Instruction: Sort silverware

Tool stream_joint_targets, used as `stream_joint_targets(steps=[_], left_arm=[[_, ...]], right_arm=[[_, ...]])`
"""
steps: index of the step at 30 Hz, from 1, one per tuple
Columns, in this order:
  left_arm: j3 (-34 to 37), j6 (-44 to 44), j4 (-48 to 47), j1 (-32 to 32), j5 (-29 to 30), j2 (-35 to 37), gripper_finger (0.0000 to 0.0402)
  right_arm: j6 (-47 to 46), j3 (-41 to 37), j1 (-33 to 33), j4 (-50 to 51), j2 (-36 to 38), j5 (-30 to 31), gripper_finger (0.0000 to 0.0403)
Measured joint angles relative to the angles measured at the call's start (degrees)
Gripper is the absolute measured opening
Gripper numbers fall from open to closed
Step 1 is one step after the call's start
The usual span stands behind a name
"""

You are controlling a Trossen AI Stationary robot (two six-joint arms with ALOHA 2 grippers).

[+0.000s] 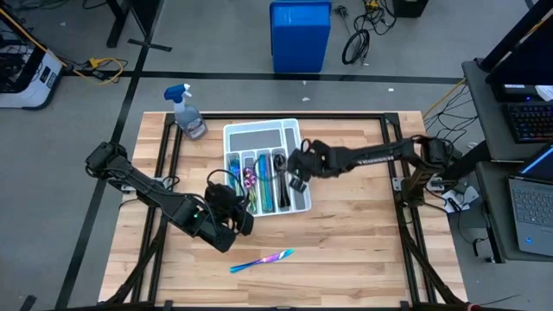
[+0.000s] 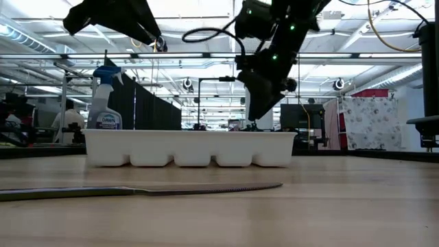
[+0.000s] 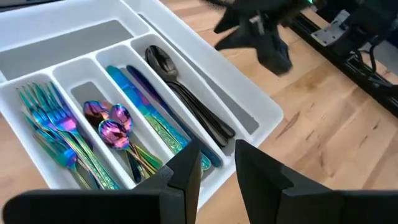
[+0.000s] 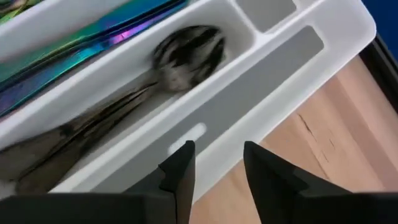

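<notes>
Right gripper point(image 1: 298, 177): hovering above the outer edge of the white tray point(image 1: 262, 130), by the slot of dark spoons point(image 3: 186, 99); fingers point(image 4: 180, 171) spread with a clear gap, nothing between them.
Left gripper point(image 3: 214, 171): poised over the near end of the tray, at the knife slot; fingers slightly parted, nothing pinched.
Silverware in the tray: teal forks point(image 3: 53, 124) in the outermost slot on the left arm's side, purple spoons point(image 3: 109, 121) next, iridescent knives point(image 3: 149, 115) after that, dark spoons beside the long empty channel.
Stray piece: one iridescent knife point(image 1: 262, 259) flat on the table point(image 1: 363, 242), well apart from the tray, on the near side; seen edge-on in the low view point(image 2: 137, 191).
Step in hand, as judged: right arm clearing the spoon slot, the lone knife looking like the last thing to fetch.
Best arm for it: left, probably, being nearer the knife.
Doing it well: approach from straight above, fingers opened wider and set across the handle, not along it.
Grip point: near the middle of the length, for balance.
Main hazard: a thin flat blade on bare wood, likely to slide or slip out; a low, square pinch needed.
Placement: line up with the knives already lying in their slot, lower before letting go.
Other risk: both arms crowded over the tray; right arm better off lifting well clear first.
</notes>
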State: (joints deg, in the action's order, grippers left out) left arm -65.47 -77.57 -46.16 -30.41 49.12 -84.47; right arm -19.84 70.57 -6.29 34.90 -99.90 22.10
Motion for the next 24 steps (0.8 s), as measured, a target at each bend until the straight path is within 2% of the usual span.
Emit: stream_joint_targets(steps=[6, 11, 24], left_arm=[[0.00, 0.14, -0.98, 0.02, 0.68, 0.00, 0.0084], [0.00, 0.40, -1.00, 0.02, 0.84, 0.00, 0.0084], [0.00, 0.42, -0.80, 0.02, 0.85, 0.00, 0.0084]], right_arm=[[-1.96, 0.00, -7.08, -1.43, 0.02, -2.71, 0.0132], [-3.95, 0.00, -10.30, -0.97, 0.02, -4.38, 0.0132], [-5.69, 0.02, -11.99, -4.12, -7.03, -6.05, 0.0132]])
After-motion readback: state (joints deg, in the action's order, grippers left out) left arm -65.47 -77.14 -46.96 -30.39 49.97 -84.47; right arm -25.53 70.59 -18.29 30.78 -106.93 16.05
